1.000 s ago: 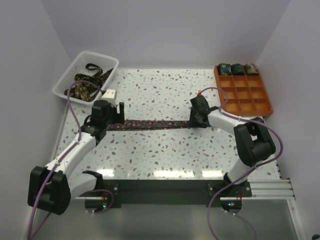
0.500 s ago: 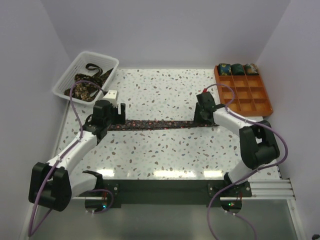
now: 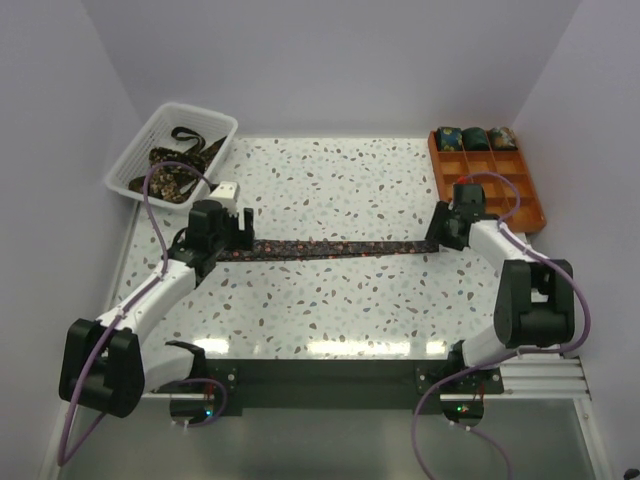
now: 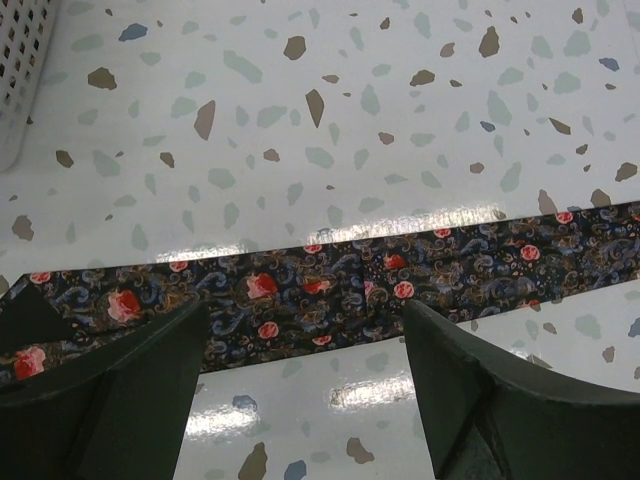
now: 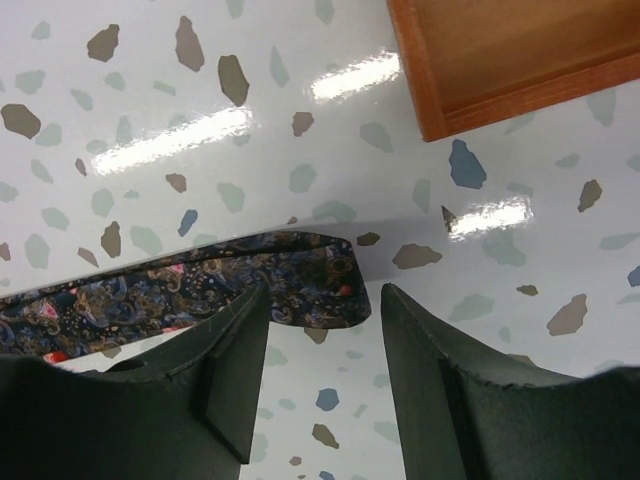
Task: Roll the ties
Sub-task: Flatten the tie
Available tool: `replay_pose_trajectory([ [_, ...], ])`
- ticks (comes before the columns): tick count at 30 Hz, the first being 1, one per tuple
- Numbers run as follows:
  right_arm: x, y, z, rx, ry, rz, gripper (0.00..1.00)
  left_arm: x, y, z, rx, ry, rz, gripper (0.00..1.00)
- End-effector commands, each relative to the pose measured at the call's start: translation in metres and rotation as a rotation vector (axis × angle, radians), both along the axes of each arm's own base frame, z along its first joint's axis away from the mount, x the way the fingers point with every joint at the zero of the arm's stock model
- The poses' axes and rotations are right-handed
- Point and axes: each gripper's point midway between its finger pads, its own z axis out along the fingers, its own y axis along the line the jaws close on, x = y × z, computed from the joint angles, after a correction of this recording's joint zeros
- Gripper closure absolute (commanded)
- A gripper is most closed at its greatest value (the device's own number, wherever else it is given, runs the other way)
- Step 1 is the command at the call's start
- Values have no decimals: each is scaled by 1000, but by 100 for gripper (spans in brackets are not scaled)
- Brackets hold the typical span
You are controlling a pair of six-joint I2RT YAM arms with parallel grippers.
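Observation:
A dark floral tie (image 3: 330, 247) lies flat and stretched out across the table between my two grippers. My left gripper (image 3: 226, 236) is open and stands over the tie's left part; in the left wrist view the tie (image 4: 420, 280) runs across just beyond the open left gripper (image 4: 305, 312). My right gripper (image 3: 446, 230) is open at the tie's right end; in the right wrist view that rounded end (image 5: 315, 280) lies on the table between the fingers of the right gripper (image 5: 322, 300). Three rolled ties (image 3: 474, 138) sit in the tray's back row.
The orange gridded tray (image 3: 500, 205) stands at the back right, its corner (image 5: 470, 90) close beyond my right gripper. A white mesh basket (image 3: 135, 160) with more loose ties (image 3: 180, 165) stands at the back left, its edge in the left wrist view (image 4: 20, 70).
My right gripper has moved right toward the tray, but the tie's right end has stayed where it was. The left arm has barely moved.

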Motion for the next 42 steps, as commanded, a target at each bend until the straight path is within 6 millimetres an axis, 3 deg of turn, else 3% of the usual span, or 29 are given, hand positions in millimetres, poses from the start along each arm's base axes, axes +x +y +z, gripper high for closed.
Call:
replay_pose_trajectory([
  [1, 1, 1, 1, 74, -22, 43, 48, 12, -10, 22, -44, -61, -21, 17],
  [12, -2, -20, -28, 106, 29, 5, 62, 11, -17, 19, -57, -47, -45, 17],
  [20, -2, -25, -41, 109, 67, -16, 66, 12, -16, 15, -51, -31, -36, 17],
  [22, -3, -24, -43, 114, 71, -14, 72, 10, -9, 10, -43, -13, 6, 18],
  [33, -3, -22, -37, 126, 63, -10, 73, -3, 26, -21, -89, 94, 330, 31],
  [36, -4, -22, -38, 128, 67, -13, 73, 3, 44, -22, -124, 82, 397, 33],
  [42, -4, -20, -37, 132, 64, -9, 75, 26, 41, -40, -140, 120, 396, 42],
])
